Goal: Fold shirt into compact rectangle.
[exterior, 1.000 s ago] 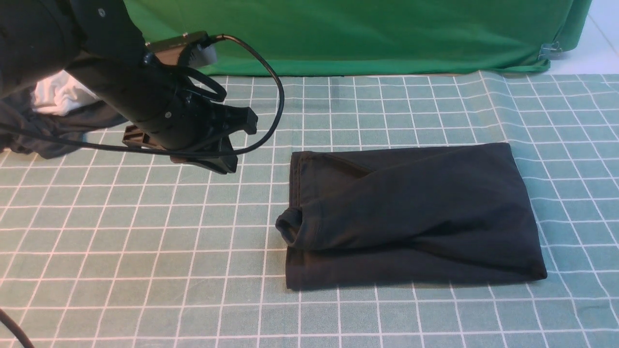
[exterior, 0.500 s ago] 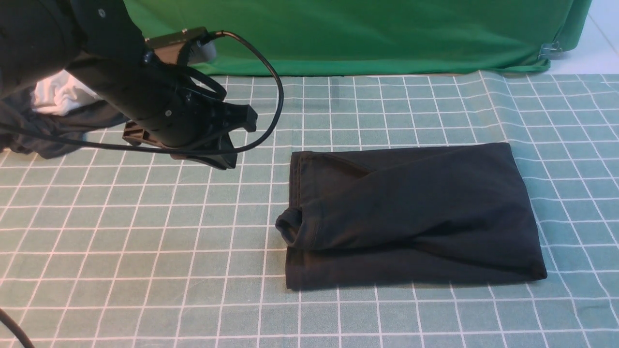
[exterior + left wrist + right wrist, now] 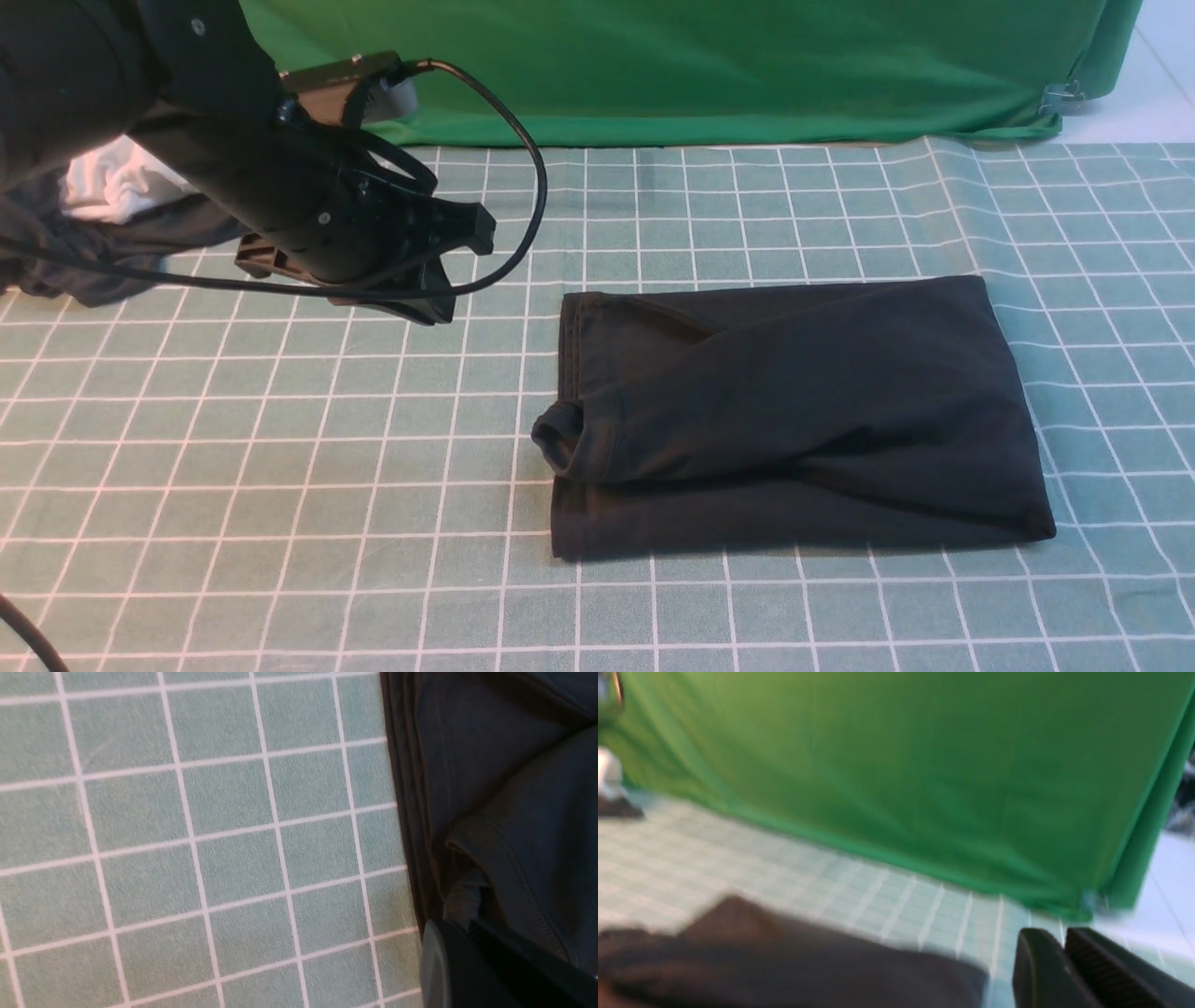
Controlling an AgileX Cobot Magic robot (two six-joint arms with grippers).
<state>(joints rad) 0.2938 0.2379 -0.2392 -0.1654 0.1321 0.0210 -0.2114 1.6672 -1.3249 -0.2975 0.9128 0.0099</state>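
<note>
shirt [image 3: 794,411] folded flat on cloth [image 3: 280,467] | left gripper [image 3: 439,280] closed, empty, beside it | right gripper [image 3: 1064,952] jaws nearly together, empty

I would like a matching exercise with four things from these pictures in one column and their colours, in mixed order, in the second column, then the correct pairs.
Things:
1. shirt
2. backdrop curtain
3. tablecloth
4. crumpled cloth at far left

Colours:
A. bright green
B. white
C. black
D. pale green with white grid lines

Pairs: 1-C, 2-A, 3-D, 4-B
</note>
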